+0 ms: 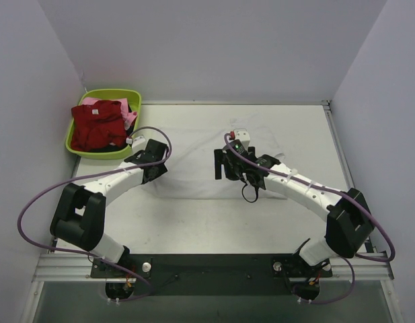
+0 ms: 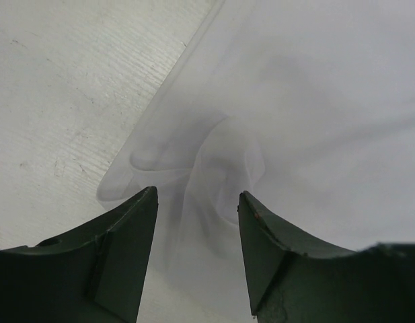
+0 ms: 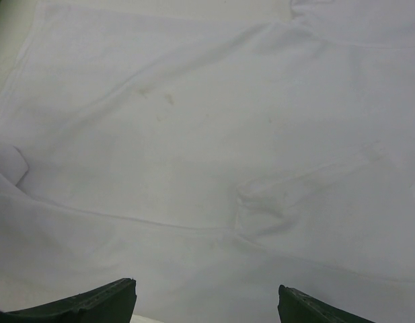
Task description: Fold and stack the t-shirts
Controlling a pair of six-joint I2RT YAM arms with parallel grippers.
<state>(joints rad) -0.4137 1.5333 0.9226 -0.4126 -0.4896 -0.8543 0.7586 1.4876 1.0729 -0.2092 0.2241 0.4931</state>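
A large white t-shirt (image 1: 194, 151) lies spread flat on the table. My left gripper (image 1: 160, 163) is down at the shirt's left edge. In the left wrist view its fingers (image 2: 197, 195) stand apart on either side of a raised, bunched fold of the white cloth (image 2: 220, 155), with gaps showing on both sides. My right gripper (image 1: 220, 165) hovers over the middle of the shirt, wide open, and only wrinkled white cloth (image 3: 194, 134) lies between its fingers (image 3: 207, 291). A dark red t-shirt (image 1: 98, 124) and a pink one (image 1: 130, 118) sit crumpled in the basin.
The lime-green basin (image 1: 136, 99) stands at the table's back left corner, close to the left arm. Bare white tabletop (image 2: 66, 101) runs left of the shirt's edge. Walls close in the table on three sides.
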